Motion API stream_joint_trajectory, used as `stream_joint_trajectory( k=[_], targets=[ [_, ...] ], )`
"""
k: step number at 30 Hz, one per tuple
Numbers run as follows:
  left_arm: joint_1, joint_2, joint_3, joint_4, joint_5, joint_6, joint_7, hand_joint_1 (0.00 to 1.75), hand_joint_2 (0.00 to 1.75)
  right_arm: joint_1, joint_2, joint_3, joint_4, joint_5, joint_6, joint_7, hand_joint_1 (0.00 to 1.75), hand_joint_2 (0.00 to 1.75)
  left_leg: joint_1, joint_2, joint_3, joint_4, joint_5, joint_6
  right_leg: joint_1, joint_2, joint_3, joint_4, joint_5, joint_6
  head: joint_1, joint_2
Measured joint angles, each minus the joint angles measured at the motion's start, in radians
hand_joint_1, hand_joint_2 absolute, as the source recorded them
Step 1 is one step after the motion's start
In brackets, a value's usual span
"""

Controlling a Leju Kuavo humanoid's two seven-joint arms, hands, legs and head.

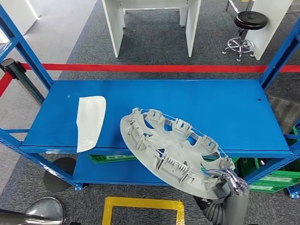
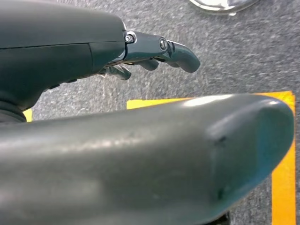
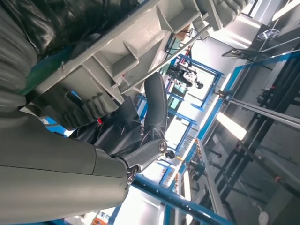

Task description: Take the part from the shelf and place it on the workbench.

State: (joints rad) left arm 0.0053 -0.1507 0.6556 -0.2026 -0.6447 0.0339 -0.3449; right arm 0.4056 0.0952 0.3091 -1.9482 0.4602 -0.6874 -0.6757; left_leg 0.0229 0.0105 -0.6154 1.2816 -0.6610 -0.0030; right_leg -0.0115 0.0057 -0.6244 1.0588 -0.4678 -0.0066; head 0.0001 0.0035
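Grey carpet, crossed by a red barrier belt [image 1: 159, 68], lies behind a blue steel shelf [image 1: 198, 105] whose upper deck carries one pale curved panel [image 1: 90, 121] near its front left edge. The task's part, a grey wheel cover [image 1: 169, 152], is held tilted in front of that deck with its ribbed, clip-studded back face toward the head camera; its far rim overlaps the deck's front edge in the picture, and whether it touches there cannot be told. The right hand [image 1: 231, 180] grips the cover's lower rim from beneath, fingers closed over the edge, which probably explains the slant: a rim grip at one point lets the far side sag or lift. The right wrist view confirms the moulded ribs of the cover lying against the palm, with a dark finger [image 3: 155, 105] curled up against them. The left hand [image 2: 152, 51] hangs low over the carpet and a yellow taped floor square [image 1: 143, 208], fingers loosely extended and holding nothing. Judged from this, the pick is made; the carry to the workbench remains.
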Motion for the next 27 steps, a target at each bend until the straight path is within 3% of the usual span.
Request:
stream_joint_trajectory(
  k=[2, 4, 8, 9, 10, 12, 13, 14, 15, 16, 17, 19, 20, 22, 24, 25, 27],
  targets=[
    [-0.001, 0.001, 0.001, 0.0, -0.003, -0.002, 0.0, 0.0, 0.0, 0.001, 0.006, -0.005, -0.002, -0.002, 0.0, -0.007, 1.75, 1.75, -0.015, -0.006, 0.082, -0.135, 0.052, 0.029, 0.007, 0.005, -0.012, -0.001, 0.013, 0.0, 0.0, 0.0],
    [-0.004, 0.001, 0.001, 0.0, -0.004, -0.003, -0.001, 0.0, 0.0, 0.003, 0.013, -0.009, -0.006, -0.005, 0.0, -0.014, 1.75, 1.75, -0.028, -0.008, 0.14, -0.245, 0.084, 0.047, 0.009, 0.007, -0.019, -0.002, 0.025, 0.007, 0.001, 0.0],
    [-0.004, -0.003, 0.005, 0.0, -0.005, -0.005, -0.003, 0.0, 0.0, 0.01, 0.021, -0.014, -0.02, -0.008, 0.0, -0.018, 1.75, 1.75, -0.034, -0.003, 0.137, -0.282, 0.12, 0.048, 0.004, 0.006, -0.027, -0.009, 0.042, 0.033, -0.001, 0.0],
    [-0.004, -0.004, 0.006, 0.0, -0.005, -0.005, -0.003, 0.0, 0.0, 0.012, 0.022, -0.015, -0.025, -0.009, 0.0, -0.018, 1.75, 1.75, -0.031, 0.0, 0.13, -0.29, 0.134, 0.05, 0.004, 0.006, -0.037, 0.003, 0.021, 0.038, 0.0, 0.0],
    [-0.005, -0.005, 0.008, 0.0, -0.005, -0.006, -0.003, 0.0, 0.0, 0.014, 0.023, -0.016, -0.029, -0.01, 0.0, -0.019, 1.75, 1.75, -0.028, 0.003, 0.119, -0.297, 0.149, 0.052, 0.004, 0.005, -0.05, 0.034, -0.019, 0.042, 0.002, 0.0],
    [-0.005, -0.005, 0.011, 0.0, -0.005, -0.009, -0.003, 0.0, 0.0, 0.016, 0.023, -0.017, -0.033, -0.015, 0.0, -0.02, 1.75, 1.75, -0.028, 0.008, 0.093, -0.298, 0.17, 0.055, 0.002, 0.003, -0.078, 0.146, -0.117, 0.05, 0.005, 0.0],
    [-0.005, -0.006, 0.014, 0.0, -0.005, -0.01, -0.003, 0.0, 0.0, 0.017, 0.023, -0.018, -0.033, -0.017, 0.0, -0.02, 1.75, 1.75, -0.029, 0.01, 0.079, -0.296, 0.18, 0.055, 0.001, 0.002, -0.084, 0.203, -0.144, 0.054, 0.005, 0.0],
    [-0.005, -0.007, 0.016, 0.0, -0.005, -0.011, -0.003, 0.0, 0.0, 0.018, 0.023, -0.019, -0.034, -0.02, 0.0, -0.02, 1.75, 1.75, -0.029, 0.012, 0.065, -0.294, 0.189, 0.054, 0.0, 0.001, -0.079, 0.239, -0.147, 0.057, 0.005, 0.0],
    [-0.005, -0.008, 0.02, 0.0, -0.005, -0.011, -0.003, 0.0, 0.0, 0.019, 0.023, -0.021, -0.034, -0.022, 0.0, -0.02, 1.75, 1.75, -0.029, 0.015, 0.052, -0.291, 0.197, 0.052, 0.0, 0.0, -0.058, 0.242, -0.131, 0.059, 0.005, 0.0],
    [-0.005, -0.009, 0.022, 0.0, -0.005, -0.011, -0.003, 0.0, 0.0, 0.019, 0.023, -0.022, -0.034, -0.024, 0.0, -0.02, 1.75, 1.75, -0.029, 0.016, 0.04, -0.288, 0.204, 0.05, -0.001, -0.002, -0.02, 0.207, -0.103, 0.06, 0.005, 0.0],
    [-0.005, -0.009, 0.024, 0.0, -0.005, -0.011, -0.003, 0.0, 0.0, 0.019, 0.023, -0.023, -0.034, -0.025, 0.0, -0.02, 1.75, 1.75, -0.028, 0.018, 0.03, -0.284, 0.211, 0.047, -0.001, -0.005, 0.033, 0.142, -0.081, 0.06, 0.005, 0.0],
    [-0.005, -0.01, 0.026, 0.0, -0.005, -0.011, -0.004, 0.0, 0.0, 0.018, 0.023, -0.025, -0.036, -0.027, 0.0, -0.02, 1.75, 1.75, -0.031, 0.018, 0.014, -0.273, 0.222, 0.038, 0.0, -0.01, 0.138, -0.003, -0.079, 0.053, 0.005, 0.0],
    [-0.006, -0.01, 0.027, 0.0, -0.005, -0.011, -0.004, 0.0, 0.0, 0.018, 0.023, -0.027, -0.037, -0.027, 0.0, -0.02, 1.75, 1.75, -0.032, 0.018, 0.009, -0.269, 0.228, 0.033, 0.002, -0.011, 0.163, -0.048, -0.09, 0.047, 0.005, 0.0],
    [-0.004, -0.011, 0.027, 0.0, -0.005, -0.012, -0.005, 0.0, 0.0, 0.019, 0.024, -0.03, -0.039, -0.028, 0.0, -0.02, 1.75, 1.75, -0.033, 0.018, 0.003, -0.268, 0.241, 0.023, 0.004, -0.009, 0.162, -0.073, -0.095, 0.032, 0.004, 0.0],
    [-0.002, -0.011, 0.029, 0.0, -0.005, -0.012, -0.007, 0.0, 0.0, 0.02, 0.025, -0.034, -0.039, -0.03, 0.0, -0.02, 1.75, 1.75, -0.03, 0.011, -0.005, -0.252, 0.216, 0.011, 0.001, -0.011, 0.145, -0.074, -0.08, 0.015, 0.003, 0.0],
    [0.0, -0.011, 0.031, 0.0, -0.005, -0.012, -0.008, 0.0, 0.0, 0.02, 0.027, -0.036, -0.039, -0.031, 0.0, -0.02, 1.75, 1.75, -0.028, 0.006, -0.012, -0.222, 0.177, 0.004, -0.001, -0.012, 0.137, -0.076, -0.071, 0.007, 0.001, 0.0],
    [0.001, -0.011, 0.032, 0.0, -0.005, -0.012, -0.009, 0.0, 0.0, 0.02, 0.029, -0.039, -0.039, -0.033, 0.0, -0.02, 1.75, 1.75, -0.024, 0.0, -0.034, -0.109, 0.073, -0.005, -0.001, -0.012, 0.121, -0.072, -0.051, -0.002, -0.003, 0.0]
  ],
)
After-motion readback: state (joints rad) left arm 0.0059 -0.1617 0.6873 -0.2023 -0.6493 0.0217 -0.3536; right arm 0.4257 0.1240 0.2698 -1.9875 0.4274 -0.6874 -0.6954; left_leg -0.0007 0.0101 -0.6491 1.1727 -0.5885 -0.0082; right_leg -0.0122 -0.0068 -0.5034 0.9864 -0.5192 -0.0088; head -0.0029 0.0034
